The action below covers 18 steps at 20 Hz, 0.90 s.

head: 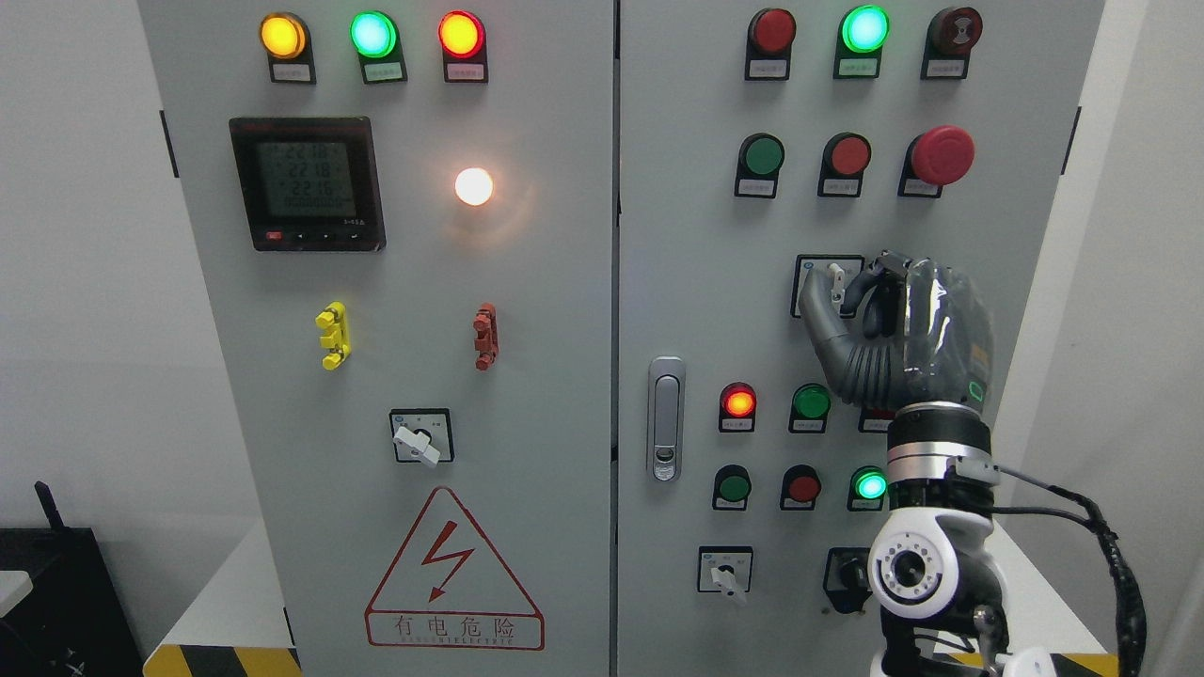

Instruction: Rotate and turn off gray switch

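The right hand (894, 329) covers most of the gray switch (831, 280), but its knob can be seen standing roughly upright, and it hides the indicator just right of the green lamp (811, 402). Below that lamp, the wrist partly hides a black selector (845, 575). Button label print is too small to read.

Lit lamps w/ yellow (282, 36), green (373, 34), red (461, 34) caps up top; meter (307, 183) below; warning triangle (454, 574) low; door handle (666, 418) mid-panel.
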Each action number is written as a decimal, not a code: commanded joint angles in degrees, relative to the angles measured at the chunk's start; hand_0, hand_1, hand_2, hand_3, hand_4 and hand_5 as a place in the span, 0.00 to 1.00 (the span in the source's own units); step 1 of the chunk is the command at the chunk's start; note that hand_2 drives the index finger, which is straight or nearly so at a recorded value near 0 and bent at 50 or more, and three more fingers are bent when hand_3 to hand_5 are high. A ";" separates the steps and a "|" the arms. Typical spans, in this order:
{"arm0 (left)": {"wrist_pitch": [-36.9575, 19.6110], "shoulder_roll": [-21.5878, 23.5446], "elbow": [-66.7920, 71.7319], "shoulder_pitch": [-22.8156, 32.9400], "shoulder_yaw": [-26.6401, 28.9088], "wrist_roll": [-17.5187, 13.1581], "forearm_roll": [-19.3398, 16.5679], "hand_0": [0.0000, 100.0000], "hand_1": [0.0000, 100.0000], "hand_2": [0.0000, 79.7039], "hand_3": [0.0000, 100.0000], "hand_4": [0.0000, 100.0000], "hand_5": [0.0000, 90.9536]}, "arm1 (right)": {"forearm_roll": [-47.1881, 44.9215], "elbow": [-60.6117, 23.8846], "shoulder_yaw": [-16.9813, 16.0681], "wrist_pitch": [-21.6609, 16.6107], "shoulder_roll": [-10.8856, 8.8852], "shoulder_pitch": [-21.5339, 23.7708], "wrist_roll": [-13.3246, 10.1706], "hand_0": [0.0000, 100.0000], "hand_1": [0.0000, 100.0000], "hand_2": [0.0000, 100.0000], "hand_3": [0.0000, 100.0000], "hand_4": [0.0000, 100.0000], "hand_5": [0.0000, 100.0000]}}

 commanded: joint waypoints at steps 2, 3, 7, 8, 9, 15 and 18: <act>-0.03 0.00 0.79 0.00 -0.09 -0.11 0.00 0.12 0.39 0.00 0.00 0.00 0.00 | -0.03 -0.31 -0.53 -0.12 -0.01 0.18 -0.12 0.36 0.40 0.73 1.00 0.99 1.00; -0.03 0.00 0.79 0.00 -0.09 -0.02 0.00 0.12 0.39 0.00 0.00 0.00 0.00 | -0.03 -0.31 -0.53 -0.21 -0.01 0.27 -0.12 0.36 0.40 0.73 1.00 0.99 1.00; -0.03 0.00 0.79 0.00 -0.09 -0.02 0.00 0.12 0.39 0.00 0.00 0.00 0.00 | -0.20 -0.40 -0.53 -0.39 -0.27 0.45 -0.65 0.34 0.40 0.73 1.00 0.99 1.00; -0.03 0.00 0.79 0.00 -0.09 -0.02 0.00 0.12 0.39 0.00 0.00 0.00 0.00 | -0.20 -0.31 -0.53 -0.39 -0.44 0.53 -0.74 0.34 0.40 0.73 1.00 0.99 1.00; -0.03 0.00 0.79 0.00 -0.09 -0.11 0.00 0.12 0.39 0.00 0.00 0.00 0.00 | -0.29 -0.31 -0.53 -0.47 -0.62 0.53 -0.83 0.34 0.40 0.73 1.00 0.99 1.00; -0.03 0.00 0.79 0.00 -0.09 -0.02 0.00 0.12 0.39 0.00 0.00 0.00 0.00 | -0.38 -0.40 -0.62 -0.65 -0.71 0.62 -1.53 0.34 0.40 0.74 1.00 0.99 1.00; -0.03 0.00 0.79 0.00 -0.09 -0.02 0.00 0.12 0.39 0.00 0.00 0.00 0.00 | -0.38 -0.49 -0.62 -1.44 -0.80 0.80 -2.06 0.33 0.40 0.74 1.00 1.00 1.00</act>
